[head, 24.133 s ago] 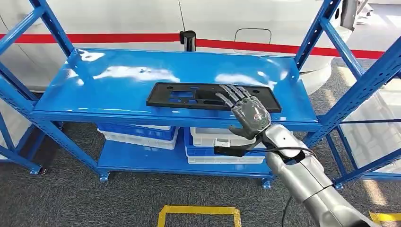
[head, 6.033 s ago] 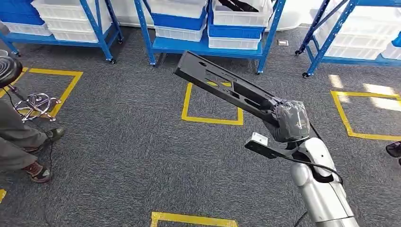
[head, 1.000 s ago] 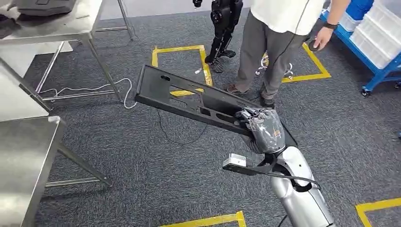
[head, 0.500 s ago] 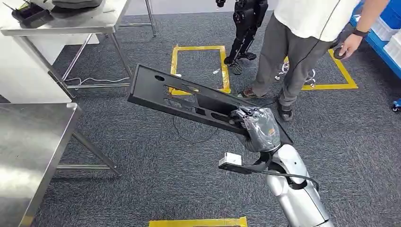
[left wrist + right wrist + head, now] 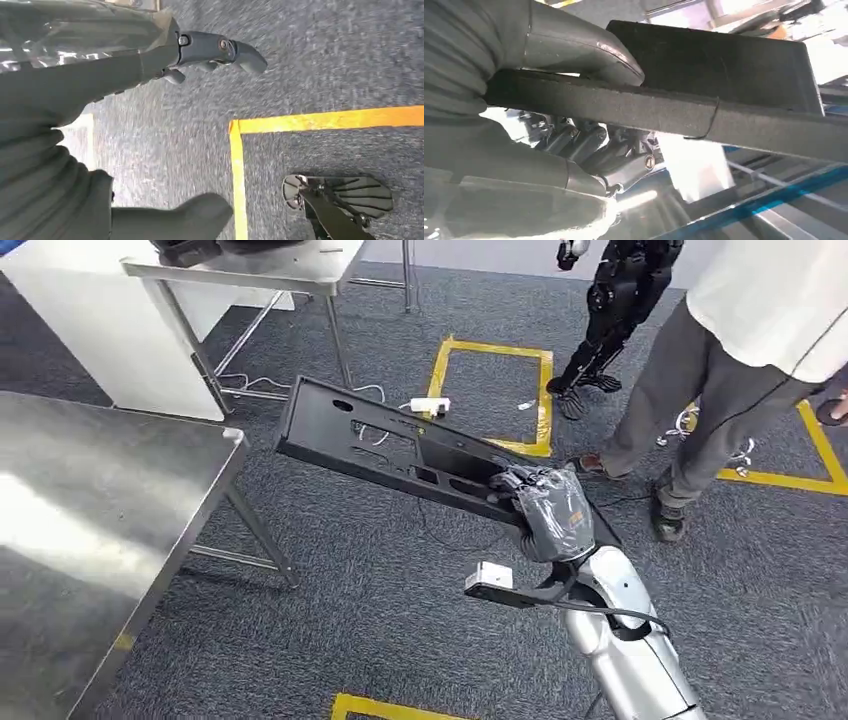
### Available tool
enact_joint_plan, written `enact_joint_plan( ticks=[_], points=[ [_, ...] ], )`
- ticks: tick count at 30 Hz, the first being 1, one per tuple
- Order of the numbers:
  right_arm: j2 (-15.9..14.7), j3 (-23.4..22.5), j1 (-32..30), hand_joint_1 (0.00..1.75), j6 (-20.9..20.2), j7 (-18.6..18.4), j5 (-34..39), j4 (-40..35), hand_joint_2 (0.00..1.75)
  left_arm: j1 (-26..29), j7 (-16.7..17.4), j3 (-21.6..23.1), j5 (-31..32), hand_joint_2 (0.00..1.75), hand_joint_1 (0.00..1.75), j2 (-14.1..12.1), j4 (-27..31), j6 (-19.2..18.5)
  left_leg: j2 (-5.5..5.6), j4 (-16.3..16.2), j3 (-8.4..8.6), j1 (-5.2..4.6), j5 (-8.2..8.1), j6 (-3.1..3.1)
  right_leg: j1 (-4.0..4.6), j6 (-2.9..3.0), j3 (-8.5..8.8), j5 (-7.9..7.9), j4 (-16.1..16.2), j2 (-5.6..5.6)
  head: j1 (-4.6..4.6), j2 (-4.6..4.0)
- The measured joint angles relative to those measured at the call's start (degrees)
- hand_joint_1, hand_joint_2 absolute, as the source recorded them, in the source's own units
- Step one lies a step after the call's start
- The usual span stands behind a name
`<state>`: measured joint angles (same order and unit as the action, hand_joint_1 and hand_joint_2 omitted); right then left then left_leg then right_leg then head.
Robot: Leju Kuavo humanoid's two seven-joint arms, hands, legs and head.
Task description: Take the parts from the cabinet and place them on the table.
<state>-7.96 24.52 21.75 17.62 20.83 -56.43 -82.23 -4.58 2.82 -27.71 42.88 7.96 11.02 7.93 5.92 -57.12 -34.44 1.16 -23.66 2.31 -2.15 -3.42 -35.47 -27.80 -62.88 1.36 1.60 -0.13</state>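
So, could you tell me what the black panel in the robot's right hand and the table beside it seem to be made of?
Black panel: probably moulded plastic, matte, with cut-out slots and a dull, slightly grainy edge in the right wrist view. Table: likely stainless steel, a brushed silver top with soft glare and thin metal legs.

Grey carpet floor [image 5: 380, 590] with yellow tape squares [image 5: 495, 390], two steel tables [image 5: 90, 530].

Person [image 5: 745, 360] beside yellow floor squares [image 5: 495, 390], white power strip [image 5: 430, 406] nearby

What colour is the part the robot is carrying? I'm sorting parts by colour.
Black, plainest in the head view: the part held by the right hand.
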Motion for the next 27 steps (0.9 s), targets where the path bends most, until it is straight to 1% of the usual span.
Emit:
enact_joint_plan(
  ticks=[1, 2, 3, 4, 5, 6, 7, 8, 9, 10, 11, 12, 13, 14, 15, 16, 17, 18, 20, 21, 22, 23, 24, 25, 26, 27],
  points=[
    [-0.04, 0.02, 0.1, 1.69, 0.0, 0.0, 0.04, 0.17, 1.75, -0.01, 0.0, -0.02, 0.07, 1.75, 0.0, -0.11, 0.0, 0.02, 0.71, -0.7, -0.61, -0.24, -0.4, -0.69, -0.71, -0.57, 1.26, 0.89, 3.4, 2.75, -0.28, 0.0],
    [0.02, 0.06, 0.15, 1.69, 0.02, 0.04, 0.11, 0.2, 1.75, -0.12, 0.0, 0.0, 0.07, 1.75, 0.0, -0.15, 0.0, 0.02, 1.45, -1.57, -1.12, -0.1, -0.81, -1.24, -0.4, 0.64, 1.57, 1.02, 3.25, 2.28, -0.24, 0.0],
    [0.04, 0.09, 0.01, 1.69, 0.02, 0.09, 0.11, 0.28, 1.75, -0.06, 0.0, -0.02, 0.07, 1.75, 0.0, -0.15, 0.0, 0.04, 1.73, -1.49, -1.29, -0.04, -0.69, -1.56, -0.06, 1.1, 1.48, 0.91, 3.17, 1.77, -0.17, 0.0],
    [0.13, 0.2, 0.02, 1.69, 0.02, 0.15, 0.04, 0.39, 1.75, 0.21, 0.0, 0.0, 0.07, 1.75, 0.0, -0.15, 0.0, 0.04, 2.38, -1.09, -1.4, 0.24, -0.44, -1.94, 0.27, 1.58, 1.49, 0.93, 3.1, 1.27, -0.15, 0.0],
    [0.15, 0.17, 0.19, 1.69, 0.02, 0.15, 0.07, 0.39, 1.75, 0.55, 0.0, -0.02, 0.07, 1.75, 0.0, -0.17, 0.0, 0.04, 2.84, -1.11, -1.6, 0.39, -0.33, -2.17, 0.21, 1.96, 1.52, 1.13, 3.16, 0.68, -0.17, 0.0],
    [0.31, 0.13, 0.37, 1.69, 0.02, 0.15, 0.09, 0.41, 1.75, 0.77, 0.02, -0.02, 0.07, 1.75, 0.0, -0.24, 0.0, 0.04, 2.06, -1.62, -1.69, 0.66, -0.74, -2.33, -0.1, 2.28, 1.63, 1.26, 3.34, -0.05, -0.09, 0.0],
    [0.33, 0.13, 0.42, 1.69, 0.04, 0.15, 0.15, 0.41, 1.75, 0.82, 0.02, -0.02, 0.07, 1.75, 0.0, -0.17, -0.02, 0.02, -1.44, -3.27, -2.4, 0.16, -1.82, -2.39, 0.05, 2.52, 1.73, 1.21, 3.38, -0.37, 0.13, 0.0],
    [0.33, 0.13, 0.43, 1.69, 0.04, 0.17, 0.2, 0.41, 1.75, 0.65, 0.02, -0.02, 0.09, 1.75, 0.0, -0.17, -0.04, -0.02, -3.88, -7.2, -4.4, 0.1, -4.04, -2.54, 0.41, 2.93, 1.75, 1.1, 3.38, -1.0, 0.42, 0.0],
    [0.31, 0.11, 0.35, 1.69, 0.04, 0.17, 0.2, 0.41, 1.75, 0.49, 0.02, 0.0, 0.17, 1.75, 0.0, -0.17, -0.04, -0.04, -4.91, -11.31, -6.53, 0.12, -5.98, -2.56, 0.7, 3.05, 1.75, 1.03, 3.37, -1.63, 0.33, 0.0],
    [0.24, 0.11, 0.21, 1.69, 0.04, 0.17, 0.2, 0.46, 1.75, 0.46, 0.02, 0.0, 0.17, 1.75, 0.0, -0.17, -0.04, -0.04, -5.47, -15.76, -8.83, 0.1, -7.79, -2.51, 1.03, 3.26, 1.72, 0.89, 3.37, -2.47, 0.35, 0.0],
    [0.24, 0.13, 0.1, 1.69, 0.04, 0.17, 0.2, 0.54, 1.75, 0.48, 0.02, 0.0, 0.2, 1.75, 0.0, -0.13, -0.04, -0.07, -5.6, -18.59, -10.32, 0.08, -8.53, -2.37, 1.32, 3.4, 1.71, 0.79, 3.36, -3.2, 0.37, 0.0],
    [0.26, 0.15, 0.03, 1.69, 0.04, 0.17, 0.2, 0.57, 1.75, 0.56, 0.04, 0.0, 0.2, 1.75, 0.0, -0.13, -0.04, -0.09, -5.64, -18.75, -10.43, 0.02, -7.95, -2.11, 1.56, 3.51, 1.76, 0.72, 3.36, -3.9, 0.35, 0.0],
    [0.26, 0.15, 0.04, 1.69, 0.04, 0.18, 0.2, 0.57, 1.75, 0.64, 0.04, -0.02, 0.2, 1.75, 0.0, -0.15, -0.04, -0.11, -5.69, -16.32, -9.2, -0.18, -6.28, -1.65, 1.78, 3.66, 1.84, 0.6, 3.36, -4.57, 0.37, 0.0],
    [0.28, 0.15, 0.07, 1.69, 0.04, 0.17, 0.2, 0.57, 1.75, 0.66, 0.04, -0.02, 0.22, 1.75, 0.0, -0.15, -0.04, -0.13, -5.92, -12.14, -6.85, -0.51, -4.11, -1.11, 1.92, 3.74, 2.01, 0.53, 3.36, -5.18, 0.35, 0.0],
    [0.28, 0.13, 0.13, 1.69, 0.07, 0.17, 0.2, 0.57, 1.75, 0.6, 0.02, -0.02, 0.22, 1.75, 0.0, -0.18, -0.04, -0.13, -7.46, -6.14, -3.32, -1.23, -1.59, -0.19, 2.05, 3.89, 2.33, 0.38, 3.39, -5.92, 0.35, 0.0],
    [0.28, 0.13, 0.13, 1.69, 0.07, 0.17, 0.2, 0.55, 1.75, 0.5, 0.02, -0.02, 0.24, 1.75, 0.0, -0.26, -0.02, -0.13, -10.41, -2.55, -1.36, -2.17, -1.35, 0.55, 2.02, 3.98, 2.53, 0.29, 3.51, -6.44, 0.35, 0.0],
    [0.26, 0.11, 0.13, 1.69, 0.07, 0.17, 0.2, 0.55, 1.75, 0.24, 0.02, -0.02, 0.24, 1.75, 0.0, -0.33, -0.02, -0.13, -10.68, -2.36, -1.26, -2.29, -1.69, 0.68, 2.48, 3.72, 2.51, 0.16, 3.61, -6.96, 0.2, 0.0],
    [0.24, 0.11, 0.11, 1.69, 0.07, 0.17, 0.2, 0.55, 1.75, 0.17, -0.02, 0.0, 0.26, 1.75, 0.0, -0.33, 0.0, -0.15, -10.11, -2.17, -1.45, -2.6, -1.63, 0.78, 2.17, 3.66, 2.54, 0.13, 3.69, -7.53, 0.37, 0.0],
    [0.44, 0.15, 0.08, 1.69, 0.07, 0.17, 0.17, 0.55, 1.75, 0.3, -0.02, 0.0, 0.26, 1.75, 0.0, -0.35, -0.02, -0.13, -8.88, -1.82, -1.52, -2.75, -1.49, 1.16, 2.16, 3.44, 2.93, 0.12, 4.05, -8.77, 0.37, 0.0],
    [0.59, 0.15, 0.18, 1.69, 0.09, 0.2, 0.17, 0.44, 1.75, 0.3, -0.02, -0.02, 0.26, 1.75, 0.0, -0.37, 0.0, -0.13, -8.02, -0.58, -0.32, -2.66, -0.93, 1.48, 2.85, 3.07, 3.39, -0.05, 4.45, -9.53, 0.35, 0.0],
    [0.61, 0.09, 0.12, 1.69, 0.09, 0.17, 0.17, 0.37, 1.75, 0.53, -0.02, -0.02, 0.26, 1.75, 0.0, -0.31, -0.02, -0.15, -7.65, 0.47, 0.32, -1.55, -0.22, 1.39, 2.83, 3.03, 2.95, -0.4, 3.76, -8.63, 0.22, 0.0],
    [0.52, 0.07, 0.11, 1.69, 0.09, 0.17, 0.17, 0.39, 1.75, 0.54, -0.02, -0.02, 0.24, 1.75, 0.0, -0.24, -0.02, -0.13, -7.41, 0.78, 0.6, -2.06, -0.14, 1.37, 2.4, 2.96, 2.83, -0.72, 3.01, -7.01, 0.15, 0.0],
    [0.5, 0.04, 0.18, 1.69, 0.18, 0.2, 0.24, 0.37, 1.75, 0.44, -0.02, -0.02, 0.26, 1.75, 0.0, -0.26, -0.02, -0.13, -6.92, 1.11, 0.79, -1.7, 0.22, 1.8, 2.32, 3.2, 1.61, -2.07, 0.19, -4.32, 0.24, -0.02],
    [0.48, 0.04, 0.11, 1.69, 0.2, 0.24, 0.24, 0.39, 1.75, 0.29, -0.02, -0.02, 0.24, 1.75, 0.0, -0.24, -0.02, -0.13, -6.01, 1.17, 0.75, -1.6, 0.26, 1.87, 2.07, 3.36, -0.82, -3.92, -4.69, -2.41, -0.09, 0.0],
    [0.35, 0.04, -0.15, 1.69, 0.2, 0.26, 0.2, 0.39, 1.75, 0.17, -0.02, -0.02, 0.24, 1.75, 0.0, -0.17, -0.02, -0.24, -5.14, 1.16, 0.74, -1.58, 0.24, 1.83, 1.84, 3.3, -2.86, -5.28, -8.57, -1.85, -0.11, 0.0],
    [0.15, 0.07, -0.52, 1.69, 0.17, 0.26, 0.17, 0.41, 1.75, 0.15, -0.04, -0.02, 0.24, 1.75, 0.0, -0.09, -0.02, -0.33, -4.09, 1.12, 0.7, -1.55, 0.23, 1.8, 1.58, 2.98, -4.82, -6.1, -11.84, -1.65, -0.09, 0.0]
  ],
)
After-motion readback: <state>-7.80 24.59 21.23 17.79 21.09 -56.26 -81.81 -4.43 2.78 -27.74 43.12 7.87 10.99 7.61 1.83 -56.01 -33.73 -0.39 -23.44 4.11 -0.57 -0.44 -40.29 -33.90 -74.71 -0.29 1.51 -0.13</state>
